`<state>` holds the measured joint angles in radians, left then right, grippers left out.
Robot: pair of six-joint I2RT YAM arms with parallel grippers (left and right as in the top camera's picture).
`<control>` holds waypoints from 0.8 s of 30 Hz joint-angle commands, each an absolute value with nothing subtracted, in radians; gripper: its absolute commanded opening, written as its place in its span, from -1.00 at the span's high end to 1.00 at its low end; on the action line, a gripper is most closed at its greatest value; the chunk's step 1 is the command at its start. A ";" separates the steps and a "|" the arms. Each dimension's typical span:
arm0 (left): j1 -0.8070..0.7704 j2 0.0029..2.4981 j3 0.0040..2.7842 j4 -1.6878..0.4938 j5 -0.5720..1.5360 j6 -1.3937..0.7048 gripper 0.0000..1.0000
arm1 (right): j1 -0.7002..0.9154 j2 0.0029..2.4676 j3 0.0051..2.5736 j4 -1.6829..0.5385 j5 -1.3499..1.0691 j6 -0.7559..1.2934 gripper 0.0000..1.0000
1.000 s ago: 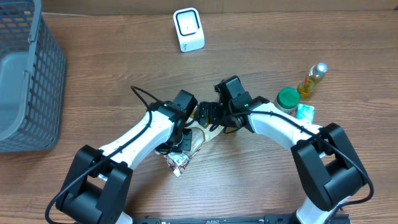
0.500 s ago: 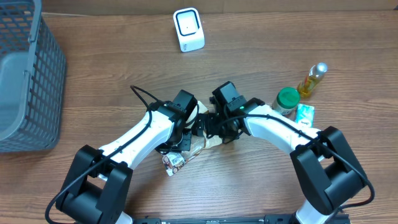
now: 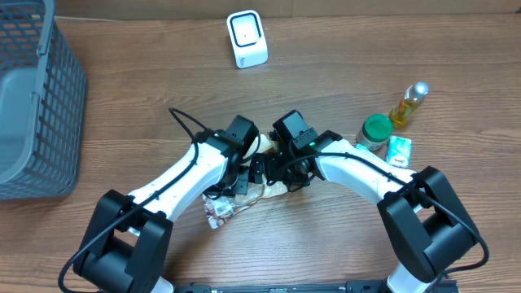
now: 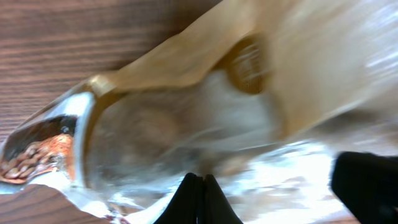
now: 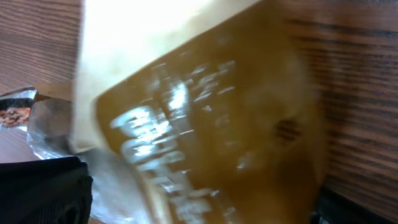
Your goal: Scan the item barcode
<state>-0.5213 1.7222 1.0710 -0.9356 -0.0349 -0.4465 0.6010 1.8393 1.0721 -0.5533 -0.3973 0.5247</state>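
Observation:
The item is a crinkly snack bag (image 3: 220, 210), tan paper with a clear film end, lying on the wood table between the two arms. My left gripper (image 3: 248, 175) is shut, its black fingertips (image 4: 194, 186) pressed together on the bag's clear film (image 4: 186, 118). My right gripper (image 3: 281, 171) is open wide, and the tan side of the bag (image 5: 217, 112) fills the space between its fingers (image 5: 37, 186). No barcode shows in any view. The white scanner (image 3: 247, 38) stands upright at the far edge of the table, well away from the bag.
A grey mesh basket (image 3: 32, 106) sits at the far left. At the right stand a green-lidded jar (image 3: 376, 130), a yellow oil bottle (image 3: 409, 103) and a small green-and-white packet (image 3: 399, 149).
My right gripper has come left and nearer, closing in over the bag. The bag's clear end has slid a little left with my left gripper.

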 commanded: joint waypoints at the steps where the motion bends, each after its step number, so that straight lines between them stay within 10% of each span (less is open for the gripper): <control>1: -0.513 1.702 1.160 -0.959 -0.051 -0.456 0.92 | 0.588 1.857 1.043 -0.561 -0.398 0.534 -1.00; 24: -0.212 1.674 1.274 -1.285 -0.143 -0.506 0.91 | 0.588 1.857 1.043 -0.559 -0.375 0.523 -1.00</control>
